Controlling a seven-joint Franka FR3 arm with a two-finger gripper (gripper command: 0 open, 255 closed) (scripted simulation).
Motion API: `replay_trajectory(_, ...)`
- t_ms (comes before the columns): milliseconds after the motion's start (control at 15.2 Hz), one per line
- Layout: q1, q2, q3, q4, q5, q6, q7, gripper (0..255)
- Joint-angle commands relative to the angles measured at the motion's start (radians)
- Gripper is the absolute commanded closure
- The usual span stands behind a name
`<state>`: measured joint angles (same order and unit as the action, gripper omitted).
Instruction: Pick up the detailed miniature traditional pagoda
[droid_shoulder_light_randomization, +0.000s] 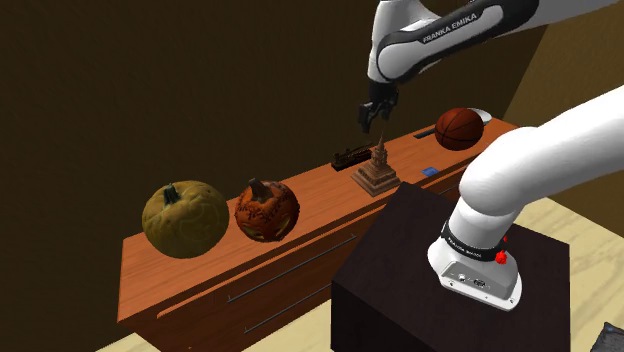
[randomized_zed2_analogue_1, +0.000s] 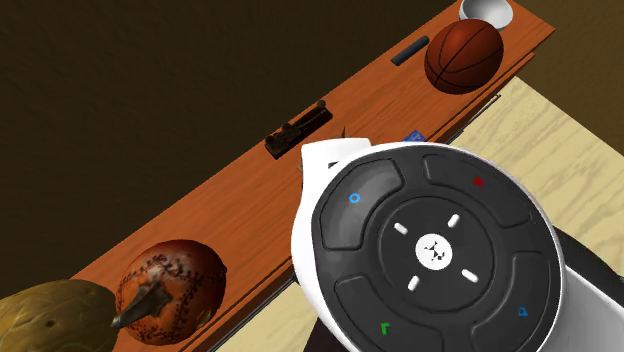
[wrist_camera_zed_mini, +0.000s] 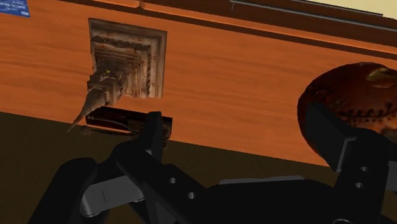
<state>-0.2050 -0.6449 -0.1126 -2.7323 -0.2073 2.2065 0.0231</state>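
Note:
The miniature pagoda (droid_shoulder_light_randomization: 377, 170) is brown, with a square stepped base and a thin spire. It stands upright on the wooden dresser top (droid_shoulder_light_randomization: 320, 205). My black gripper (droid_shoulder_light_randomization: 373, 118) hangs open in the air just above its spire, touching nothing. In the wrist view the pagoda (wrist_camera_zed_mini: 124, 67) is seen from above. It lies outside the gap of the gripper (wrist_camera_zed_mini: 240, 133), beyond one finger (wrist_camera_zed_mini: 153, 130). In the second exterior view the arm's hand (randomized_zed2_analogue_1: 430, 250) covers the pagoda.
A small black object (droid_shoulder_light_randomization: 350, 157) lies just behind the pagoda. Along the dresser sit an orange carved pumpkin (droid_shoulder_light_randomization: 267, 210), a yellow-green pumpkin (droid_shoulder_light_randomization: 185, 218), a basketball (droid_shoulder_light_randomization: 461, 128), a white bowl (randomized_zed2_analogue_1: 487, 10), a dark bar (randomized_zed2_analogue_1: 409, 52) and a blue card (droid_shoulder_light_randomization: 430, 171). My dark stand (droid_shoulder_light_randomization: 450, 290) stands before the dresser.

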Motion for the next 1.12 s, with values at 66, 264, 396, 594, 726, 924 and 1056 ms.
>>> replay_trajectory(66, -0.039, 0.091, -0.024, -0.02, -0.039, 0.144, 0.017, 0)
replay_trajectory(264, -0.082, 0.193, -0.052, -0.024, -0.079, 0.281, 0.03, 0)
replay_trajectory(396, -0.11, 0.268, -0.069, -0.018, -0.106, 0.37, 0.041, 0)
replay_trajectory(594, -0.152, 0.387, -0.093, 0.004, -0.144, 0.5, 0.061, 0)
replay_trajectory(726, -0.178, 0.47, -0.108, 0.026, -0.168, 0.582, 0.076, 0)
replay_trajectory(924, -0.214, 0.596, -0.13, 0.071, -0.2, 0.695, 0.102, 0)
replay_trajectory(1056, -0.233, 0.679, -0.146, 0.108, -0.216, 0.764, 0.119, 0)
